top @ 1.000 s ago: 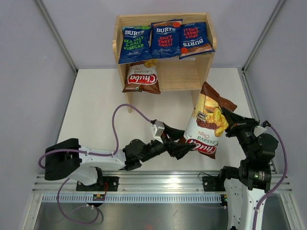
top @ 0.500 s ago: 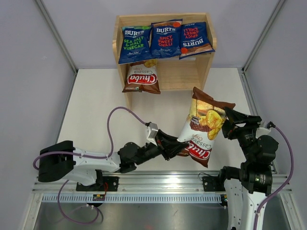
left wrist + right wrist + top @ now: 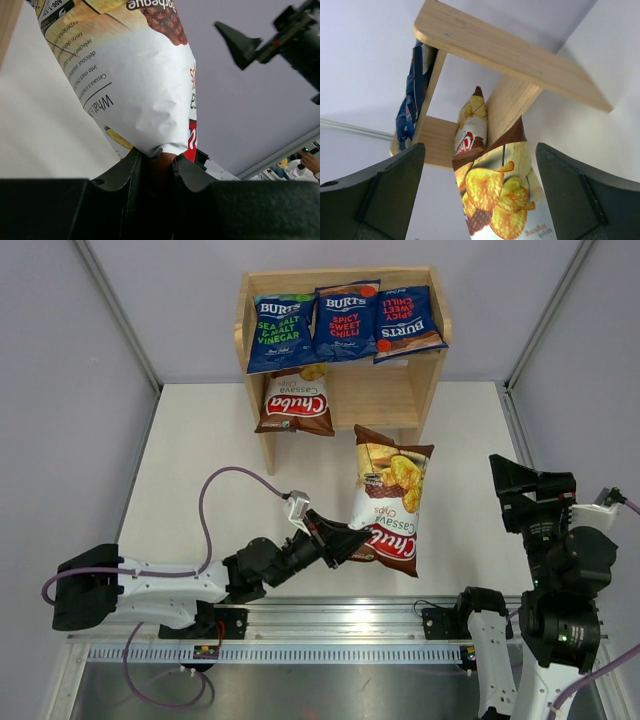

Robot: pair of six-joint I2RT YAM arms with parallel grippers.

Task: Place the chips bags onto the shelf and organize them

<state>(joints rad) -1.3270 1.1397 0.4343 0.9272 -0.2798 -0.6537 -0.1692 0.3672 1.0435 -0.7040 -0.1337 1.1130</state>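
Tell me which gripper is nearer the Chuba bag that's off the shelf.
Left. The left gripper is clamped on that Chuba bag at its bottom edge; the right gripper is open, clear of it on its right.

White bench [image 3: 200,460] fills the middle of the frame from left to right. A light wooden two-tier shelf [image 3: 375,400] stands directly on it at upper centre, near the far edge.

White links, black joints on left arm [image 3: 170,580], right arm [image 3: 555,590]; black left hand [image 3: 358,540]; purple cables [image 3: 240,469].
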